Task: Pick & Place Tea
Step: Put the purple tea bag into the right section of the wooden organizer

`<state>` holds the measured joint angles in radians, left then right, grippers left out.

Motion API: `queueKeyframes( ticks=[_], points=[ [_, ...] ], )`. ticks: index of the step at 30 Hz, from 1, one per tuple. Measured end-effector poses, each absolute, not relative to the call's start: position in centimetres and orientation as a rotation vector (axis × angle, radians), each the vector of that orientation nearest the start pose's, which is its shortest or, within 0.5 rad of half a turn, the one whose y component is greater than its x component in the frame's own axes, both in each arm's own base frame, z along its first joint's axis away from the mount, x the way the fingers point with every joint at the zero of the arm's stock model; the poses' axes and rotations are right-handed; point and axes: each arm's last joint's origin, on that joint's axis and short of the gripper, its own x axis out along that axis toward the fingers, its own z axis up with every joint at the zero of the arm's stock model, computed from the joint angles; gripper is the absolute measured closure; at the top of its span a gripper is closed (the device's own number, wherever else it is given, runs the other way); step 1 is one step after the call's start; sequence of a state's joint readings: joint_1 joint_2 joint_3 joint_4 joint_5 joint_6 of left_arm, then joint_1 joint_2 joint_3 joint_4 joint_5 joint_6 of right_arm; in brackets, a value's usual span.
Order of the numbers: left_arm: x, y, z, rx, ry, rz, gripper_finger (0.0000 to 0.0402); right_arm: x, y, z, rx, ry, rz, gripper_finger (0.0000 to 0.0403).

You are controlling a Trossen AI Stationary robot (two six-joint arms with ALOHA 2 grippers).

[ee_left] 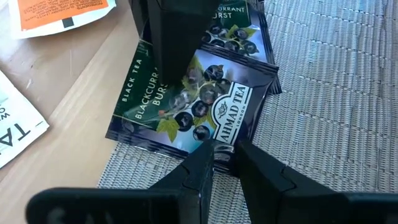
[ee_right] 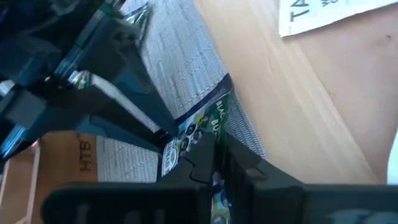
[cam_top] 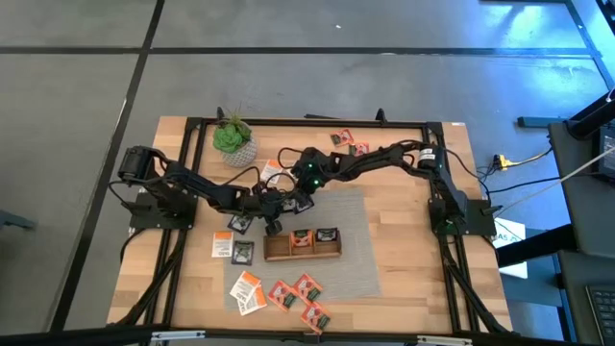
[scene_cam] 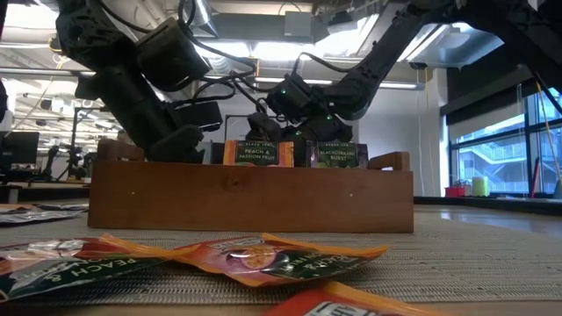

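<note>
A dark blackcurrant tea sachet point(ee_left: 193, 99) sits at the grey mat's edge point(ee_left: 323, 93), just behind the wooden tray point(cam_top: 303, 245), with a second dark sachet point(ee_left: 233, 12) under its far part. My left gripper point(ee_left: 222, 155) is part open at its near edge. My right gripper point(ee_right: 216, 155) comes from the opposite side and is shut on the same sachet point(ee_right: 214, 118). In the high view both meet left of the tray's far side, left gripper point(cam_top: 273, 223), right gripper point(cam_top: 296, 199). Two sachets point(scene_cam: 257, 154) point(scene_cam: 341, 155) stand upright in the tray. My left gripper is part open at the middle of the dark sachet's crimped edge point(ee_left: 217, 144), slanting down from the table's left. I cannot tell if the sachet is clear of the mat. My right gripper pinches the opposite side point(ee_right: 205, 134), reaching from the table's right; its finger point(ee_left: 174, 50) lies over the printed face.
Loose sachets lie near the front edge point(cam_top: 288, 293), left of the tray point(cam_top: 240, 250) and at the far edge point(cam_top: 346, 142). White-and-orange ones point(cam_top: 248, 288) lie front left. A potted plant point(cam_top: 233, 139) stands far left. The mat right of the tray is bare.
</note>
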<state>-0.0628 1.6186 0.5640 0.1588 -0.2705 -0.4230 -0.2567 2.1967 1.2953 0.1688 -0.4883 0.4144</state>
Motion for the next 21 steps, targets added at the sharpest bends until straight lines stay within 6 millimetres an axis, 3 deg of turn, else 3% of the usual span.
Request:
queueKeyframes(
  ticks=[10, 15, 21],
  points=[
    [26.3, -1.2, 13.2, -0.302, 0.767, 0.267, 0.0332, 42.9, -10.8, 10.8, 0.614, 0.706, 0.092, 0.0394],
    [26.0, -1.2, 15.2, -0.309, 0.691, 0.235, 0.0332, 42.6, -10.8, 13.9, 0.515, 0.648, 0.121, 0.0397],
    [25.5, -1.2, 17.3, -0.323, 0.607, 0.211, 0.0332, 40.7, -10.3, 19.5, 0.386, 0.633, 0.127, 0.0395]
  ],
)
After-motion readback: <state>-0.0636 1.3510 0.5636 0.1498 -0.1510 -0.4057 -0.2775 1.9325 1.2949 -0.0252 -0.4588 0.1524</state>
